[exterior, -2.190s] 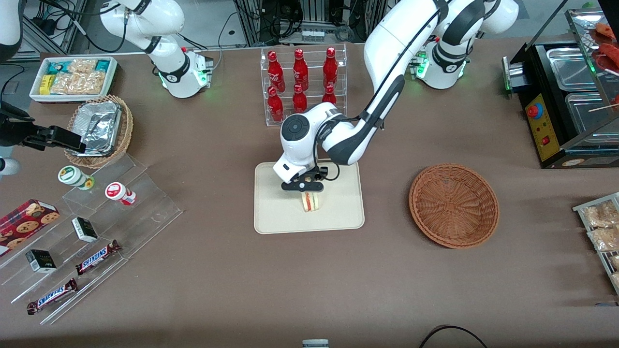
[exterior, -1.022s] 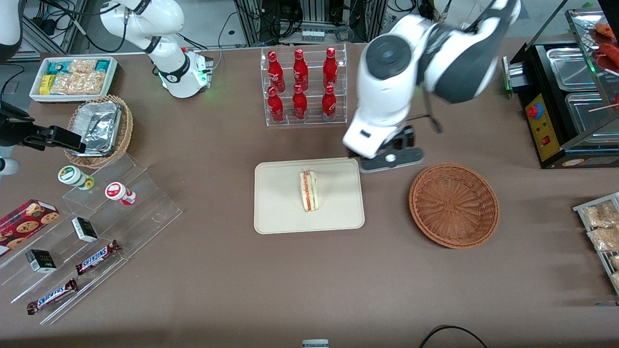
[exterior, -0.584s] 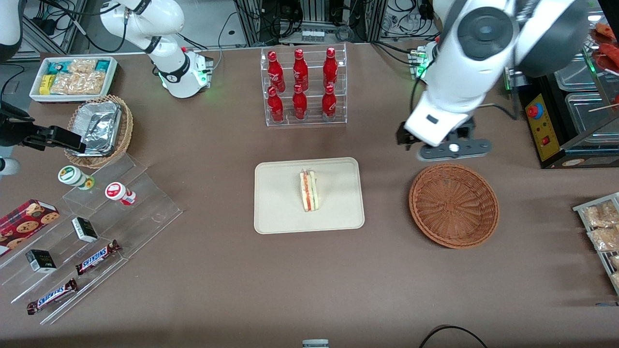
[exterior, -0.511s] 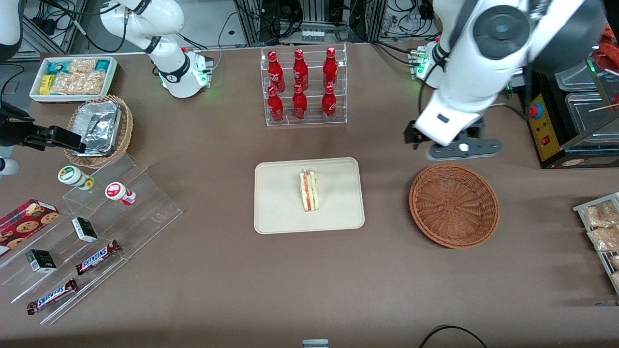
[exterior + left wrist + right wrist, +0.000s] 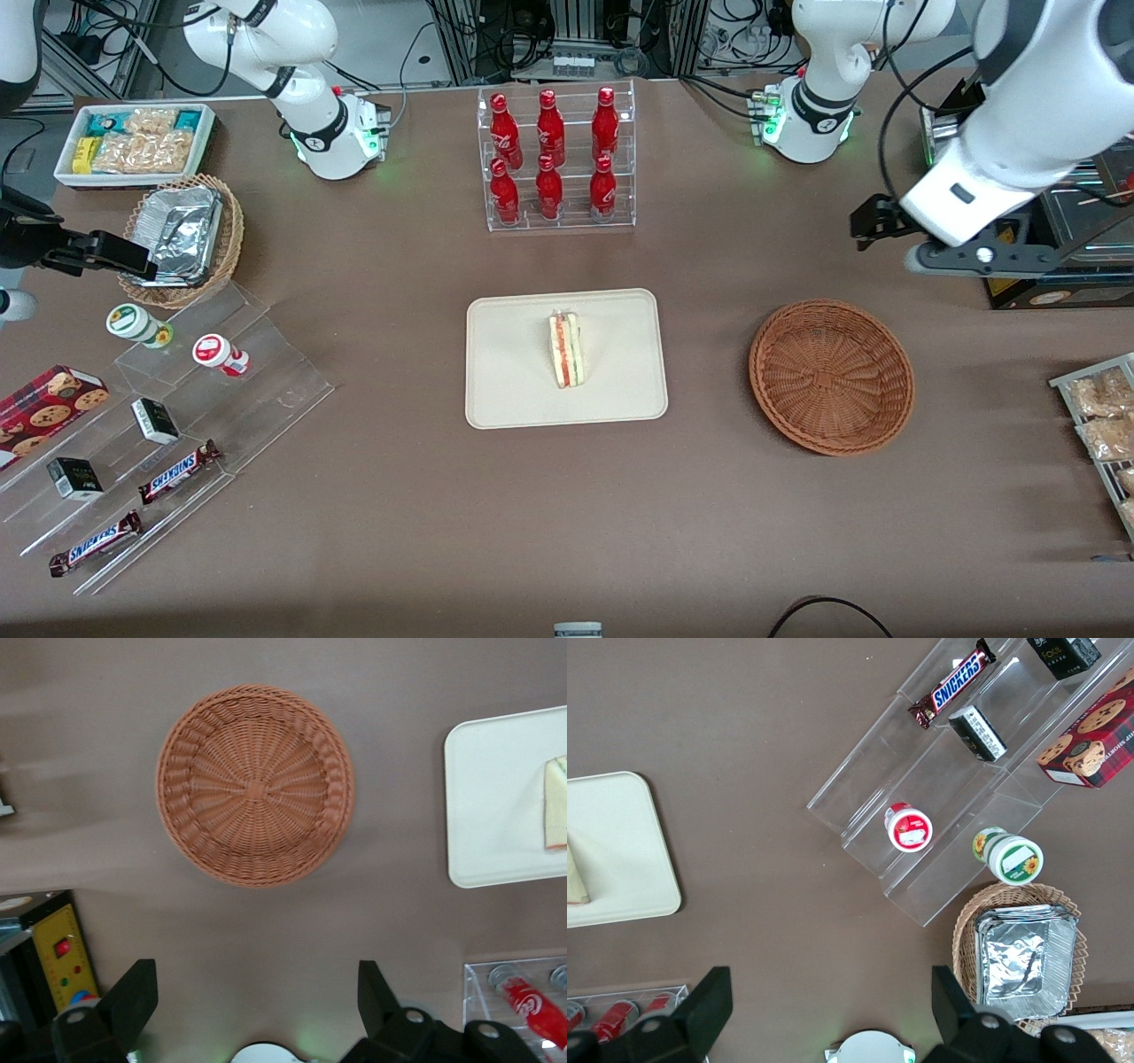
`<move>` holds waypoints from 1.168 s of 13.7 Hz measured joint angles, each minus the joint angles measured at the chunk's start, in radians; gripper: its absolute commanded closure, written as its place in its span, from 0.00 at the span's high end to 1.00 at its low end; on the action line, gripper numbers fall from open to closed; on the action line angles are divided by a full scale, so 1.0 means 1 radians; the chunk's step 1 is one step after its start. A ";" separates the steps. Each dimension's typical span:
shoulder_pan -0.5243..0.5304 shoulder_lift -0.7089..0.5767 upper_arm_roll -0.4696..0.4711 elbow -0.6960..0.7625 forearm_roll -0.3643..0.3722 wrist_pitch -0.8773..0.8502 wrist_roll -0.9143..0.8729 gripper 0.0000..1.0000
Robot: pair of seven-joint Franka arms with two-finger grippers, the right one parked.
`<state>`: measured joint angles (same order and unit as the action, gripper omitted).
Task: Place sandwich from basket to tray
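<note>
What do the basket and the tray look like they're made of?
Basket: woven wicker or rattan, reddish-brown, with strands radiating from its centre and a braided rim. Tray: smooth, matte cream material, probably moulded plastic or pulp fibre; its rounded corners and low rim suggest moulding. The sandwich lies on it. The open gripper hangs above the table beside the basket.

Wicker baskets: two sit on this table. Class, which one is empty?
The reddish-brown basket beside the tray is empty; the tan basket holds foil trays. The open gripper hovers near the empty one.

The sandwich (image 5: 566, 349) is set on the tray (image 5: 509, 390). The basket (image 5: 831, 377) is found at the tray's three o'clock; the gripper (image 5: 255, 997), fingers apart, is held above the table near the basket's one o'clock.
</note>
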<state>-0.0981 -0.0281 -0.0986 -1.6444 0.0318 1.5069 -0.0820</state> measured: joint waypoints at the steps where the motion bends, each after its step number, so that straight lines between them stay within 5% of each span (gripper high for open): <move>1: 0.005 -0.005 0.015 0.000 -0.006 -0.007 0.031 1.00; 6: 0.008 -0.017 0.088 0.000 -0.027 -0.015 0.125 1.00; 16: 0.034 -0.015 0.061 0.040 -0.026 -0.017 0.125 1.00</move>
<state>-0.0643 -0.0429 -0.0381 -1.6042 0.0055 1.4898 0.0434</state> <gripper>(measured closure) 0.000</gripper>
